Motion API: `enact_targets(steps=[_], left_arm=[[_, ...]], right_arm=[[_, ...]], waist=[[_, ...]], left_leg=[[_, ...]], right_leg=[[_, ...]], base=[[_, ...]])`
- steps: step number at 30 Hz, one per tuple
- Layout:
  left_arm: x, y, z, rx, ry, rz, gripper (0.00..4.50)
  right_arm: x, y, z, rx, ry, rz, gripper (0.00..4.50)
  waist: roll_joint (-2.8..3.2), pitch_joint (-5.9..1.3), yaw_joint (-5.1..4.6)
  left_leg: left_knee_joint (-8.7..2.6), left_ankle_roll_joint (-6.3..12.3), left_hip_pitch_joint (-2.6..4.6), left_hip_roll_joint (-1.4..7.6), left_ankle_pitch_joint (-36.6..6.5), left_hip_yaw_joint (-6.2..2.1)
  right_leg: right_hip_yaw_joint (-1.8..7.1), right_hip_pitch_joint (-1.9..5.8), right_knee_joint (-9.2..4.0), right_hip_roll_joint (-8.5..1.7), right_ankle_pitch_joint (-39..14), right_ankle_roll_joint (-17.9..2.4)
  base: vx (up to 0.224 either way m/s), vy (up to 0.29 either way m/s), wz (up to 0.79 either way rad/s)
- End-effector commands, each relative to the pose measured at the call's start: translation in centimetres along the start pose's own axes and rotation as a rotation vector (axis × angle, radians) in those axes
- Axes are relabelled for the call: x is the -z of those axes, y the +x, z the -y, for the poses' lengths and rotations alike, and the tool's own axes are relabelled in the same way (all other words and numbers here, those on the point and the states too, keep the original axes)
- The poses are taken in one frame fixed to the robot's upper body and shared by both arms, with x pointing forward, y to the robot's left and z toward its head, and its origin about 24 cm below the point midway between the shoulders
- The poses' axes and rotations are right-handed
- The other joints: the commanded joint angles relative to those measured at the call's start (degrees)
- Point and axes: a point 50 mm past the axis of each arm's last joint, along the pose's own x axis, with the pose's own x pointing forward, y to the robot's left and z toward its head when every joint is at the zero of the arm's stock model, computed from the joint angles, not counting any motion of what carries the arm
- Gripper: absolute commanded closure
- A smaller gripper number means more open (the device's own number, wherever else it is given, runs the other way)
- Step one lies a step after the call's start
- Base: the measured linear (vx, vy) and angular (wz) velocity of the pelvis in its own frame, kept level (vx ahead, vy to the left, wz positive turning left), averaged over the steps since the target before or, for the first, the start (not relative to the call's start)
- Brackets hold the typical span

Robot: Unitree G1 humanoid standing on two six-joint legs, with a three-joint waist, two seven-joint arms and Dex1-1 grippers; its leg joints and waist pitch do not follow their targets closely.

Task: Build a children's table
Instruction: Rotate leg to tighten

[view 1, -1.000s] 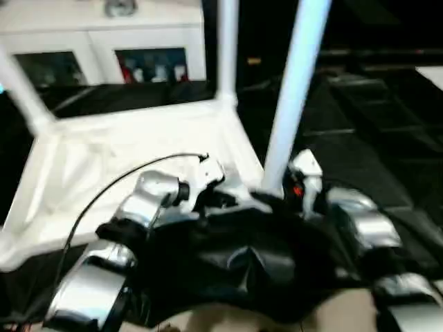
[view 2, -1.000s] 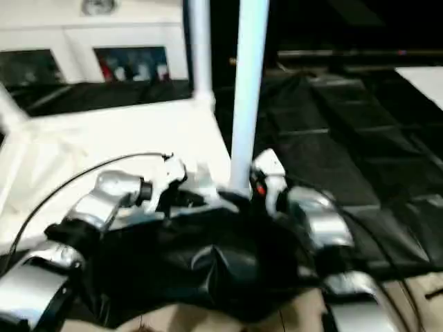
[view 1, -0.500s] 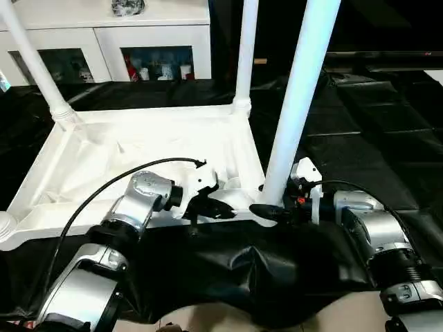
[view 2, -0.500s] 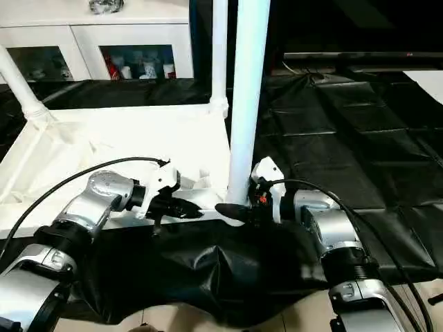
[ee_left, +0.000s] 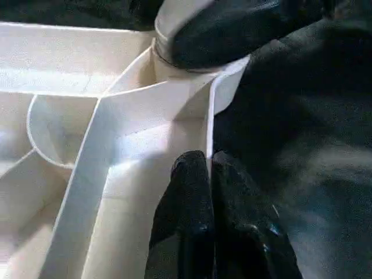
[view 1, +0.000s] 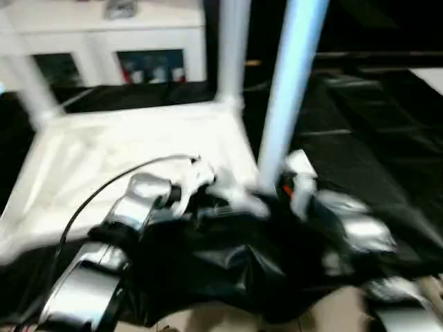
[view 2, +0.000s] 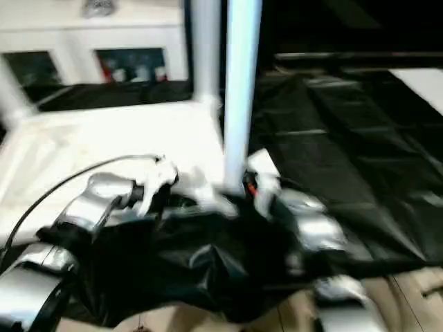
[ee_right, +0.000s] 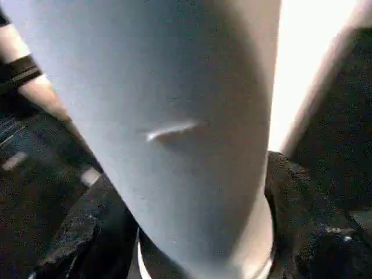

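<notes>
The right end effector (ee_right: 197,232) has narrowed around the near leg (view 1: 287,97), its fingers (ee_right: 87,232) flanking it (grip uncertain). The left end effector (ee_left: 210,174), closed, grips the rim of the upturned tabletop (view 1: 124,152) on the black sheet; seating continues.

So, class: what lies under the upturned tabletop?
A black sheet spreads out from beneath the tabletop on every visible side. What lies below the sheet is covered and cannot be seen.
</notes>
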Motion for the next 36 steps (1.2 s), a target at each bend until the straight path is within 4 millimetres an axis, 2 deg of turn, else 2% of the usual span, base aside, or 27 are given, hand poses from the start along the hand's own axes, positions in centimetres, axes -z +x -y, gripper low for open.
enact_targets(steps=[1,2,3,4,6,8,10,11,12,13,14,16,19,22,28,32,36], left_arm=[[-3.9,1.9,-0.2,-0.062,0.051,0.107,4.50],[-3.9,1.9,-0.2,-0.062,0.051,0.107,4.50],[-4.3,2.4,-0.2,-0.093,0.043,0.108,4.50],[-4.5,2.6,-0.3,-0.105,0.036,0.109,4.50],[-5.0,3.3,-0.2,-0.148,0.027,0.119,4.50],[-5.3,3.9,0.0,-0.157,0.032,0.127,4.50],[-5.4,4.1,0.3,-0.141,0.036,0.135,4.50],[-5.4,4.1,0.5,-0.127,0.041,0.142,4.50],[-5.4,4.1,0.5,-0.120,0.041,0.146,4.50],[-5.4,4.1,0.6,-0.107,0.041,0.150,4.50],[-5.3,4.1,0.7,-0.100,0.041,0.151,4.50],[-5.1,3.8,0.8,-0.070,0.053,0.153,4.50],[-4.5,3.2,0.7,-0.035,0.077,0.143,4.50],[-4.2,2.8,0.7,-0.008,0.088,0.139,4.50],[-3.6,1.9,1.3,0.111,0.114,0.133,4.50],[-2.9,1.2,1.5,0.183,0.132,0.101,4.50],[-2.3,0.5,1.7,0.235,0.130,0.080,4.50]], right_arm=[[1.7,2.2,-1.8,0.066,0.088,-0.053,1.82],[1.7,2.2,-1.8,0.066,0.088,-0.053,1.82],[1.5,2.7,-1.7,0.139,0.124,-0.037,1.82],[1.4,2.9,-1.6,0.173,0.139,-0.030,1.82],[1.0,3.7,-1.9,0.235,0.148,-0.013,1.82],[0.7,4.4,-2.6,0.234,0.110,-0.002,1.82],[0.5,4.7,-3.0,0.192,0.067,0.009,1.82],[0.4,4.7,-3.2,0.170,0.058,0.015,1.82],[0.4,4.7,-3.3,0.147,0.074,0.019,1.27],[0.4,4.7,-3.4,0.127,0.088,0.029,1.27],[0.3,4.7,-3.4,0.116,0.097,0.036,1.13],[0.1,4.4,-3.2,0.067,0.093,0.049,0.92],[-0.1,3.7,-2.5,0.003,0.006,0.032,0.67],[-0.1,3.1,-2.0,-0.042,-0.041,0.017,0.32],[-0.1,1.4,-1.4,-0.203,-0.127,-0.026,0.32],[0.3,0.2,-1.1,-0.307,-0.170,-0.079,0.32],[0.7,-1.1,-1.2,-0.406,-0.173,-0.107,0.32]], waist=[[0.01,-3.50,-0.18],[0.00,-3.57,-0.32],[0.14,-3.74,-0.37],[0.19,-3.88,-0.52],[0.34,-4.05,-0.66],[0.24,-4.22,-0.51],[0.15,-4.20,-0.46],[0.14,-4.13,-0.47],[0.20,-4.09,-0.45],[0.18,-3.98,-0.49],[-0.21,-3.93,-0.52],[0.03,-3.94,-0.44],[-0.01,-4.01,-0.35],[0.05,-3.98,-0.31],[0.14,-3.98,0.39],[0.11,-3.74,0.60],[-0.07,-3.80,0.81]], left_leg=[[-4.18,1.40,0.24,1.48,-12.65,-0.76],[-4.12,1.37,0.34,1.46,-12.47,-0.71],[-4.02,1.42,0.28,1.37,-11.79,-0.66],[-3.97,1.67,-0.06,1.38,-10.21,-0.63],[-3.81,2.22,-0.13,1.25,-8.87,-0.55],[-3.63,3.40,-0.32,1.25,-6.83,-0.49],[-3.53,4.65,-0.40,1.21,-6.35,-0.40],[-3.53,5.25,-0.44,1.22,-6.52,-0.38],[-3.56,5.42,-0.34,1.26,-6.95,-0.37],[-3.60,5.56,-0.36,1.25,-7.62,-0.37],[-3.64,5.55,-0.39,1.29,-8.10,-0.35],[-3.63,5.72,-0.33,1.31,-8.30,-0.40],[-3.52,6.44,-0.49,1.39,-7.38,-0.41],[-3.48,6.56,-0.49,1.43,-7.58,-0.35],[-3.38,7.34,-0.52,1.82,-7.37,-0.24],[-3.56,6.27,-0.38,1.80,-9.44,-0.28],[-3.56,6.60,-0.44,1.83,-8.91,-0.31]], right_leg=[[3.13,2.86,-5.43,-3.68,-22.43,-8.19],[3.25,2.75,-5.20,-3.68,-20.38,-9.22],[3.29,2.90,-4.98,-3.66,-19.01,-9.71],[3.38,3.14,-4.57,-3.59,-15.58,-10.65],[3.32,3.26,-4.25,-3.53,-12.48,-11.55],[3.31,3.54,-3.73,-3.57,-8.21,-13.00],[3.31,3.66,-3.56,-3.56,-6.62,-13.74],[3.30,3.71,-3.58,-3.57,-6.79,-13.97],[3.28,3.70,-3.66,-3.60,-7.37,-14.01],[3.26,3.77,-3.82,-3.59,-8.73,-13.78],[3.26,3.76,-3.96,-3.59,-9.92,-13.46],[3.26,3.78,-3.98,-3.64,-10.80,-13.27],[3.25,3.85,-3.70,-3.60,-8.89,-13.80],[3.18,3.85,-3.72,-3.57,-9.26,-14.03],[3.24,3.70,-3.47,-3.58,-8.46,-14.41],[3.21,3.57,-3.96,-3.58,-12.17,-13.57],[3.27,3.64,-3.85,-3.49,-11.69,-13.15]], base=[[0.000,0.000,0.00],[0.000,0.000,0.00],[0.000,0.000,0.00],[0.000,0.000,0.00],[0.000,0.000,0.00],[0.000,0.000,0.00],[0.000,0.000,0.00],[0.000,0.000,0.00],[0.000,0.000,0.00],[0.000,0.000,0.00],[0.000,0.000,0.00],[0.000,0.000,0.00],[0.000,0.000,0.00],[0.000,0.000,0.00],[0.000,0.000,0.00],[0.000,0.000,0.00],[0.000,0.000,0.00]])
